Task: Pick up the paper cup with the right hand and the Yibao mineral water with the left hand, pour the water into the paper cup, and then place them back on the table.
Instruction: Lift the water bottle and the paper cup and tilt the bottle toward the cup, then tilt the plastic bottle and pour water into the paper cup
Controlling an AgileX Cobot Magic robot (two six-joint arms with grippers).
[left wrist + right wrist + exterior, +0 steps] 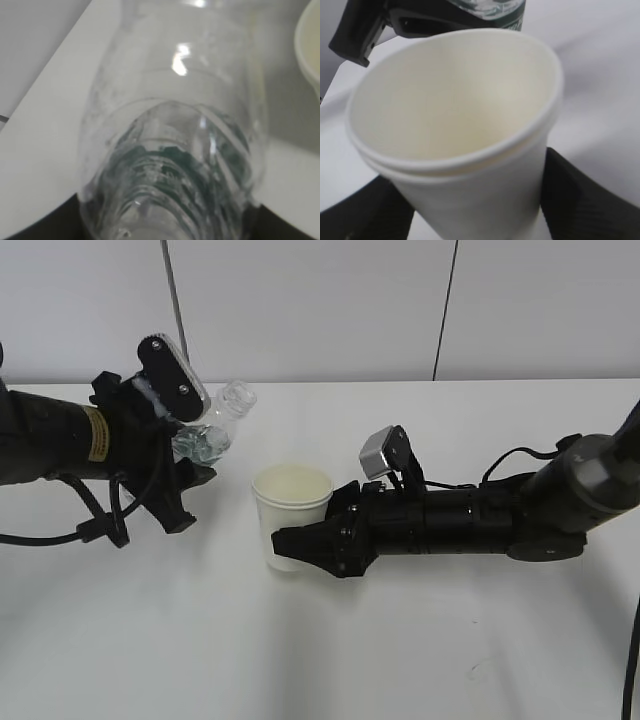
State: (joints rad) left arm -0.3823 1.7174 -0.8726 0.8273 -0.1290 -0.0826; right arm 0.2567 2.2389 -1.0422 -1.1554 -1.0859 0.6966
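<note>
White table [420, 640]; left pincer [190, 455] grasps tilted bottle [215, 425] (label mostly hidden); right pincer [290, 545] clamps paper cup [292, 502].

The Yibao mineral water [215, 425] (clear, ribbed, uncapped, dark green label) tilts, neck up and to the right. The cream-white paper cup [291, 512] stands upright nearby, open-mouthed.

Yibao mineral water [175, 150] mouth and base cropped out up close, label lettering a blur, paper cup [455, 130] base cut off, gripper fingers mostly hidden
</note>
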